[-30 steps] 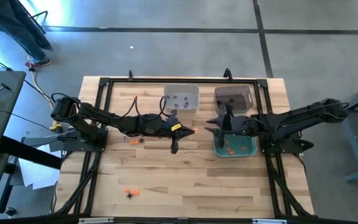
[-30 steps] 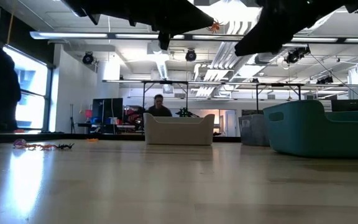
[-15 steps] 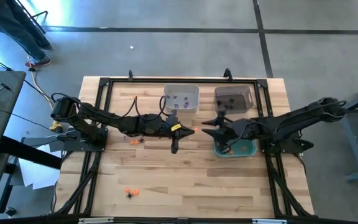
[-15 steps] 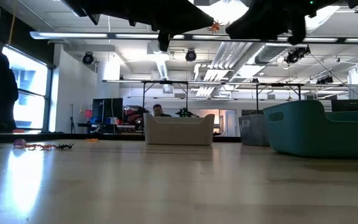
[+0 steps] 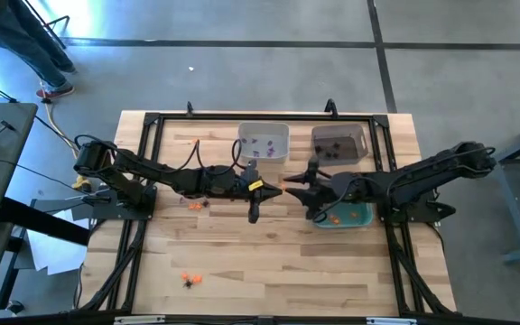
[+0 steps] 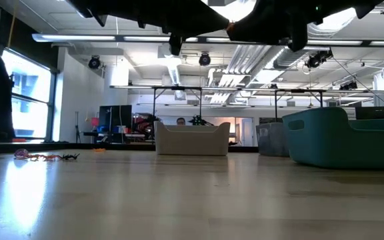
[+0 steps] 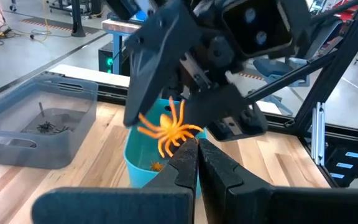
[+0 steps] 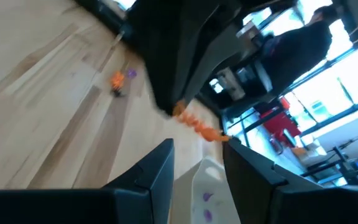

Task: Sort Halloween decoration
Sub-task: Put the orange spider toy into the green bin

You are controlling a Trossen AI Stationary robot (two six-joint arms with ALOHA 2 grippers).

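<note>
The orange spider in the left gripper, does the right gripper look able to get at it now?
Probably yes. The orange spider sticks out from the shut left gripper above the table, and the open right gripper faces it close by, with nothing between them.

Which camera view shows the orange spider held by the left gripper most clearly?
The left wrist view: the orange spider fills the centre, legs spread, pinched by the shut left gripper. The high view shows only an orange speck; the low view a sliver; the right wrist view a blurred orange streak.
</note>
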